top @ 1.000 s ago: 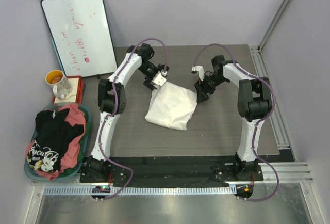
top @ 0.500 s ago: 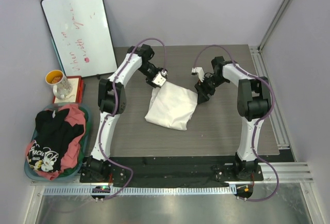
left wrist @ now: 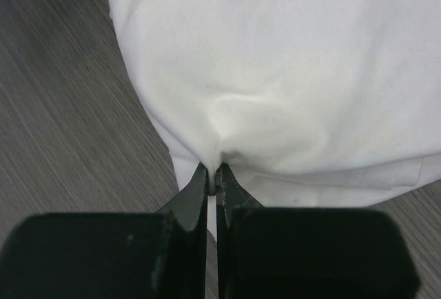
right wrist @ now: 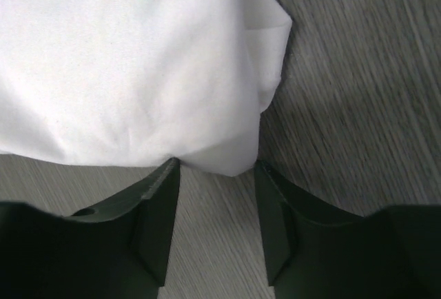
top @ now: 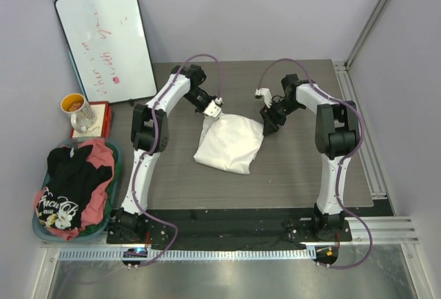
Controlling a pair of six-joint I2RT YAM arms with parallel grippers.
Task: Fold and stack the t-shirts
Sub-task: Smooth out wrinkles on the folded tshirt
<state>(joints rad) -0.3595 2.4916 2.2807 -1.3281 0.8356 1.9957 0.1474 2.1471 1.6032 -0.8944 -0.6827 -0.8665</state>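
Both grippers at the white t-shirt's far edge

Top view: the folded white t-shirt (top: 229, 142) lies on the table (top: 303, 175), with the left gripper (top: 214, 109) at its far-left corner and the right gripper (top: 267, 125) at its far-right. Left wrist: fingers (left wrist: 196, 189) clenched on a pinch of its cloth. Right wrist: fingers (right wrist: 162, 196) spread, the shirt's corner between their tips.

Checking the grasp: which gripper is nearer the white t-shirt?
Left. The left gripper is pinched shut on an edge of the white t-shirt; the right gripper straddles another corner, jaws open.
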